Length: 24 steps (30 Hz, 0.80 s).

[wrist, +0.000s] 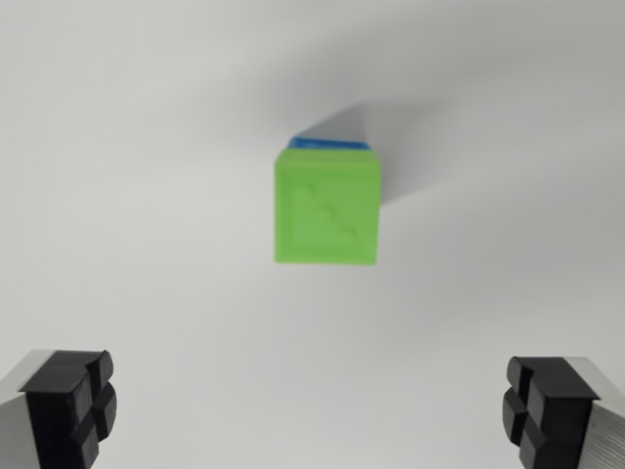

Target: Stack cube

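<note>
Closest to the lens are the two black rubber fingertips, one [70,401] poking up in the bottom corner on the wrist view's left and the other on the wrist view's right, each bolted onto a silvery metal finger body that runs off the frame edge. So the gripper [312,410] is spread about as wide as the picture itself, jaws wide apart with nothing at all between them, just bare surface. Each pad has a cross-shaped groove pattern cut into its face, pretty crisp compared to everything else in the shot. Further out, roughly dead centre and a bit above the middle, sits the green cube [326,206], top face toward the camera, with some raised stair-step marks embossed on it running diagonally. It's a little soft-focus, so I can't make out what the marks actually are. Peeking out along its far edge is a thin strip of a blue cube [332,143], so the green one is sitting right on top of the blue one, lined up pretty squarely. The stack rests on a plain white table [127,215] and throws a soft grey shadow up and toward the wrist view's right. Gripper and stack are well apart, no contact anywhere.
</note>
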Motion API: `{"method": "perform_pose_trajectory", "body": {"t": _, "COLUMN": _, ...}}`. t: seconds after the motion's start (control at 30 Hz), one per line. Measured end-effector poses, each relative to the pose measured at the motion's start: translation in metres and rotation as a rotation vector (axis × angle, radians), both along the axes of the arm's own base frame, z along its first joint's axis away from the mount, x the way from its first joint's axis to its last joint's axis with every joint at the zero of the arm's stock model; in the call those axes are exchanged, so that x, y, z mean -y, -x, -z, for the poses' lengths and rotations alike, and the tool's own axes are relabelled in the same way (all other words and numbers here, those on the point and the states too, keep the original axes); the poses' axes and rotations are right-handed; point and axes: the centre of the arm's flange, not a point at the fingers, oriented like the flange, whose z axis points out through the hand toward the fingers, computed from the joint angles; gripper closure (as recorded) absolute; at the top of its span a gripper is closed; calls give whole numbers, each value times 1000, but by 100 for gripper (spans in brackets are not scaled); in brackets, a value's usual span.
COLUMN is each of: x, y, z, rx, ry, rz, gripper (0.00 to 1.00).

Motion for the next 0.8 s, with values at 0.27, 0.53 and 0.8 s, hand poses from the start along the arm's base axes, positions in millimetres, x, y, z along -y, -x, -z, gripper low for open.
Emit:
{"method": "perform_pose_trajectory", "body": {"t": 0.27, "x": 0, "y": 0, "z": -30, "rx": 0, "ry": -1, "rz": 0, "gripper": 0}}
{"method": "perform_pose_trajectory", "body": {"t": 0.53, "x": 0, "y": 0, "z": -58, "rx": 0, "ry": -1, "rz": 0, "gripper": 0}}
{"method": "perform_pose_trajectory", "body": {"t": 0.8, "x": 0, "y": -1, "z": -82, "rx": -1, "ry": -1, "rz": 0, "gripper": 0}}
